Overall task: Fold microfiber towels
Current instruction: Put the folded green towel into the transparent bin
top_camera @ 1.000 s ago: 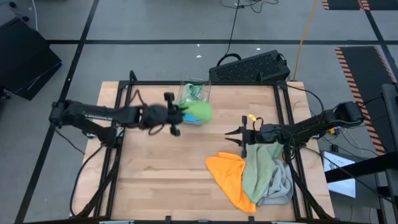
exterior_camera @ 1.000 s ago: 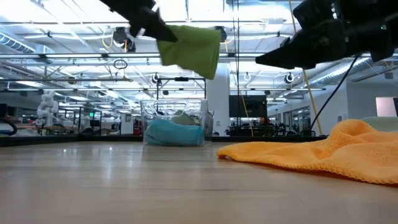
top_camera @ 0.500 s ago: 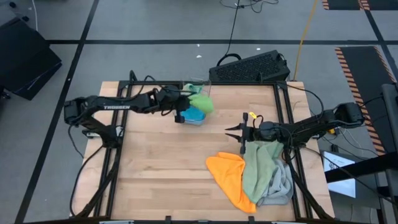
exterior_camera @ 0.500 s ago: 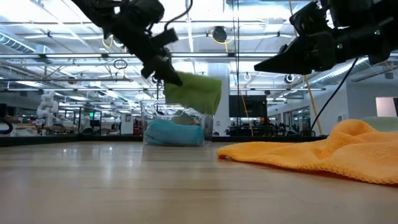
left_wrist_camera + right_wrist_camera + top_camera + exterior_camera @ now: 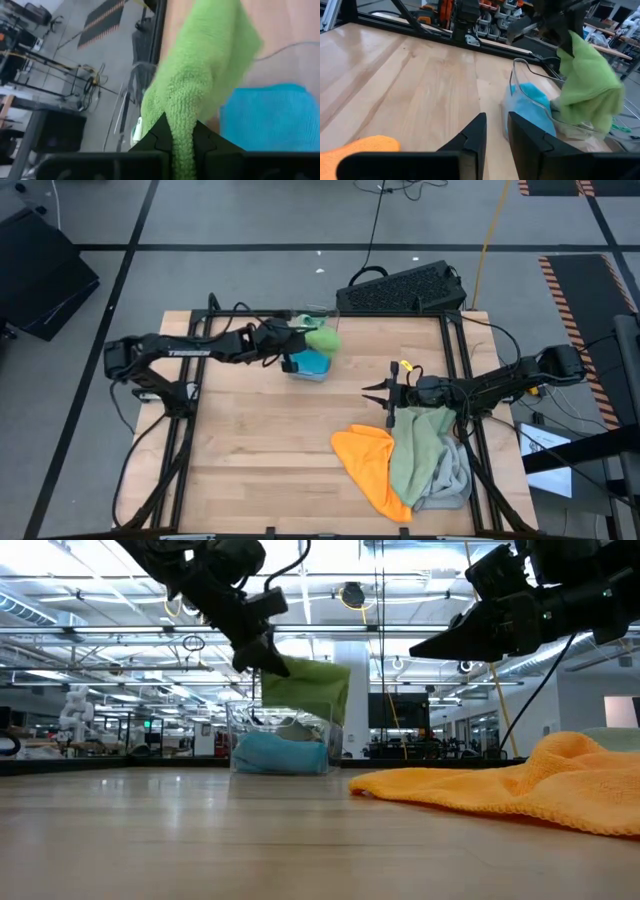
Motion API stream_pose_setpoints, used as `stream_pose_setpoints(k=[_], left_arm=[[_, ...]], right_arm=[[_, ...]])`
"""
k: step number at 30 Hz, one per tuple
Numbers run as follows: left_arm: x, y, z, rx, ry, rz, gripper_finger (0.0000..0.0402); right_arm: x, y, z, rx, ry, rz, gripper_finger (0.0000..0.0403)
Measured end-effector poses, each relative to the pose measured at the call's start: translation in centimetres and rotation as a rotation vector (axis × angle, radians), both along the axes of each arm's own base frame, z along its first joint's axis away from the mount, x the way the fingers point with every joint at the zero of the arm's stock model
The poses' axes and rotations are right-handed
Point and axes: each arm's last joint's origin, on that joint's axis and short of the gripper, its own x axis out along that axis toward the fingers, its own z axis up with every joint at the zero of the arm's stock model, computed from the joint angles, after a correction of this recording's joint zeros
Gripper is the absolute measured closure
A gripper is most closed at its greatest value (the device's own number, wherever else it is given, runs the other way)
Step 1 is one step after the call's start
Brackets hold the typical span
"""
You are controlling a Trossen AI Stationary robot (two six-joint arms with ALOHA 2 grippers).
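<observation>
A: Towels first. Where does each one sit?

B: The bright green towel [image 5: 322, 340] hangs from the left gripper [image 5: 296, 340], pinched between its fingers, over the clear plastic bin [image 5: 314, 330] at about twelve o'clock on the wooden table [image 5: 260, 440]. In the left wrist view the cloth [image 5: 200, 75] runs straight down between the two dark fingers, which are pressed together on it.

A: And inside the bin?

B: A blue towel [image 5: 311, 365] lies in it, under the green one; from the low view it fills the bin's bottom [image 5: 280, 753], with the green towel's lower end hanging just below the rim.

A: The other cloths?

B: Heaped at about four o'clock: the orange towel [image 5: 368, 465] toward the table's middle, the sage green towel [image 5: 412, 450] draped over it, and the light grey towel [image 5: 452, 478] at the outer edge.

A: The right arm?

B: The right gripper [image 5: 378, 397] hovers at about three o'clock, just beside that heap, pointing toward the table's centre. Its fingers [image 5: 472, 137] stand slightly apart with nothing between them.

A: Anything behind the table?

B: A black case with a handle lies on the floor past the far edge.
</observation>
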Motion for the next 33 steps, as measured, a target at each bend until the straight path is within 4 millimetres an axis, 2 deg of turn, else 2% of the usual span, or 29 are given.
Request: stream_pose_setpoints(k=[8,12,19,25,33], left_arm=[[-0.5,0.8,-1.1,-0.081,0.064,-0.014,0.039],[-0.7,0.6,-1.5,-0.093,0.101,-0.013,0.0378],[-1.0,0.2,-2.3,-0.18,0.136,-0.175,0.0383],[-1.1,0.2,-2.6,-0.182,0.167,-0.174,0.0352],[-1.6,0.0,-3.1,-0.24,0.222,-0.169,0.035]], right_arm=[[0.0,0.0,0.0,-0.002,-0.003,0.001,0.033],[0.0,0.0,0.0,-0.002,0.004,0.0,0.033],[-0.4,0.0,-0.5,0.0,0.002,0.0,0.033],[-0.6,-0.1,-0.8,0.014,0.0,-0.003,0.033],[-0.6,-0.1,-0.6,0.004,-0.018,0.0,0.033]])
